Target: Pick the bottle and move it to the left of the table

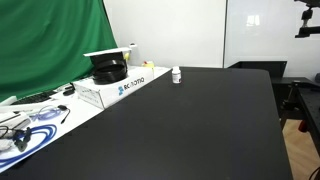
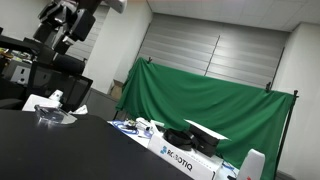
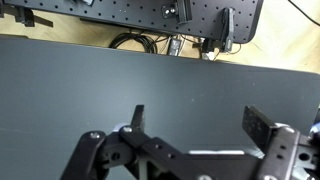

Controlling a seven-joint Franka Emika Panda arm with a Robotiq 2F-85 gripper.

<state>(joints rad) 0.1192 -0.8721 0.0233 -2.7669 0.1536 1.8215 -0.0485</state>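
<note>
The bottle [image 1: 176, 75] is a tiny white pill-style bottle with a dark band. It stands upright on the black table [image 1: 190, 130], just right of the white box. Another white object shows at the lower right edge in an exterior view [image 2: 253, 165]. My gripper [image 3: 200, 125] is open and empty in the wrist view, with only bare black tabletop [image 3: 150, 75] between its fingers. The arm [image 2: 62, 25] is raised high, far from the bottle. The bottle is out of the wrist view.
A white box with blue lettering [image 1: 125, 85] carries a black object on top. A white side surface with cables [image 1: 30, 125] lies beside it. A green curtain [image 2: 200, 100] hangs behind. A black perforated board and cables [image 3: 150, 15] lie beyond the table's edge.
</note>
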